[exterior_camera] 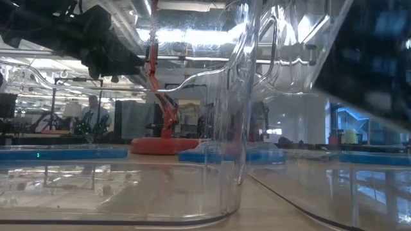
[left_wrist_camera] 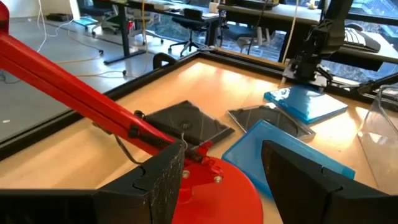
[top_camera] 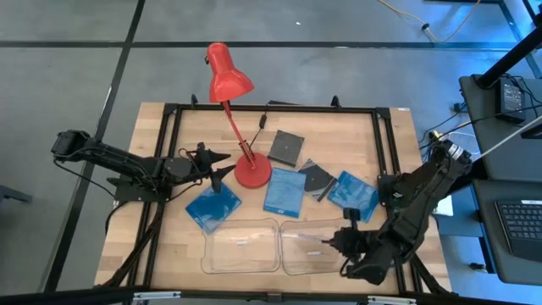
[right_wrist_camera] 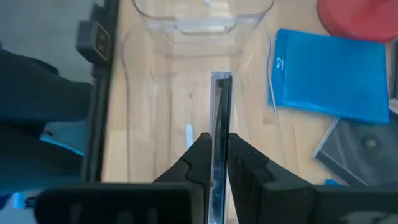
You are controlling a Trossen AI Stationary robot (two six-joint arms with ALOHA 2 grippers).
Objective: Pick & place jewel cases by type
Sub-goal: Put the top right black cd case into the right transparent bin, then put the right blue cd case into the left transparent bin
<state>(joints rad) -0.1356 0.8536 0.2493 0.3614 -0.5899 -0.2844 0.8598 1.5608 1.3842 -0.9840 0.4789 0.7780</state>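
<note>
From above, the right gripper (top_camera: 332, 243) is seen over the right clear tray (top_camera: 298, 263), its load hidden; blue jewel cases (top_camera: 284, 191) and dark ones (top_camera: 287, 147) lie beside the red lamp base (top_camera: 252, 172). At table height, tray walls blur everything. The left gripper (left_wrist_camera: 217, 180) is spread, empty, above the lamp base. The right wrist view shows an edge-on jewel case (right_wrist_camera: 219, 143) pinched upright, pointing away; a white logo on a blue case is unreadable.

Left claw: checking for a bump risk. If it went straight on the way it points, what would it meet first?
Probably the red lamp's base: the left claw is open right at it, lamp arm crossing ahead. Depth is uncertain.
</note>
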